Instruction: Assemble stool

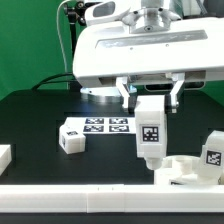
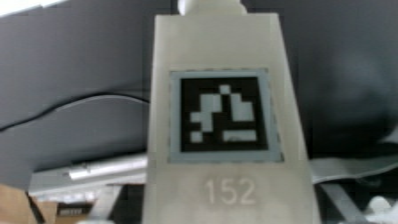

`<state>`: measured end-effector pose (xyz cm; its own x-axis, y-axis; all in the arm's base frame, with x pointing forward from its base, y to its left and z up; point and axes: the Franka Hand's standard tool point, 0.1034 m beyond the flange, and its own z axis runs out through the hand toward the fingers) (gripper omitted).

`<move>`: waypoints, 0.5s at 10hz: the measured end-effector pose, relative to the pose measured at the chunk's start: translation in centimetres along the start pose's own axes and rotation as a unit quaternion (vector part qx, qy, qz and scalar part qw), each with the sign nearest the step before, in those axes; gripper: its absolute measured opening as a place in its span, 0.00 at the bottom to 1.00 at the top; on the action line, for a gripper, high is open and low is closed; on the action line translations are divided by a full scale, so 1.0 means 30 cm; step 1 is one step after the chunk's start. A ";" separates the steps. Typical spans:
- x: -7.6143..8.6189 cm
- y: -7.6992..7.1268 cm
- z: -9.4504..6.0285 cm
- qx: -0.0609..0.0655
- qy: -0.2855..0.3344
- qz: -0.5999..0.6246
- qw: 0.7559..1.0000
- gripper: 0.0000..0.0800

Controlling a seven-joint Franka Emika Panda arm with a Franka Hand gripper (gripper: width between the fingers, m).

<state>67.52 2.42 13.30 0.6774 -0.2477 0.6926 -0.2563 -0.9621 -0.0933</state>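
Observation:
My gripper (image 1: 150,100) is shut on a white stool leg (image 1: 150,130) and holds it upright, with its marker tag facing the camera. The leg's lower end hangs just above the white seat disc (image 1: 180,172), which lies at the exterior view's lower right. A second leg (image 1: 212,152) stands on or by the seat's far right; I cannot tell which. A third leg (image 1: 72,138) lies on the black table to the left. In the wrist view the held leg (image 2: 228,110) fills the middle, tag 152, with my gripper (image 2: 231,200) closed on its sides.
The marker board (image 1: 108,125) lies flat behind the held leg. A long white block (image 1: 90,200) runs along the table's near edge, and a short white block (image 1: 5,155) sits at the exterior view's left. The arm's white body looms above.

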 end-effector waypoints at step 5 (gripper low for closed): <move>-0.161 -0.050 -0.039 -0.006 -0.040 -0.017 0.999 0.42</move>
<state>63.82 5.18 10.93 0.7388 -0.2237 0.6357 -0.2396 -0.9689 -0.0626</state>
